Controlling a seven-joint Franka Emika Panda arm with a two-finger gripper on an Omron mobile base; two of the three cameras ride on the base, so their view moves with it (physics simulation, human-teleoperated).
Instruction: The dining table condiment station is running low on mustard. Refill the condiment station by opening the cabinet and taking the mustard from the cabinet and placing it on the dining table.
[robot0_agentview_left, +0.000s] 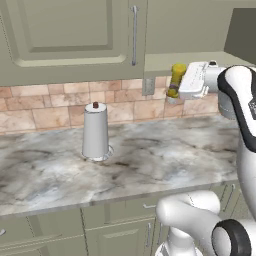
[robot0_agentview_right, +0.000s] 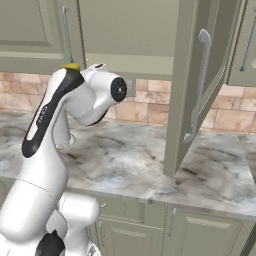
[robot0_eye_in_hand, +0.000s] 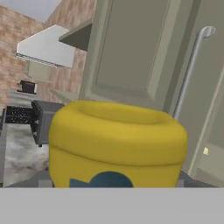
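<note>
The mustard (robot0_agentview_left: 175, 80), a squat dark-yellow bottle, hangs in the air in front of the brick backsplash, just under the upper cabinets. My gripper (robot0_agentview_left: 181, 83) comes at it from the right and is shut on it. In the hand view the mustard (robot0_eye_in_hand: 116, 140) stands large between my fingers, with a dark label at its base. A sliver of the mustard (robot0_agentview_right: 72, 66) peeks over my arm in the right base view. The cabinet door (robot0_agentview_right: 192, 85) with its silver bar handle (robot0_agentview_right: 200, 80) stands swung open to the right. The dining table is out of view.
A paper towel roll (robot0_agentview_left: 95, 132) stands on the marble counter (robot0_agentview_left: 150, 165) to the left of the hand. A wall outlet (robot0_agentview_left: 148, 86) sits beside the bottle. A closed cabinet door (robot0_agentview_left: 65, 30) is above. A range hood (robot0_eye_in_hand: 46, 46) and a dark stove (robot0_eye_in_hand: 24, 116) lie further along.
</note>
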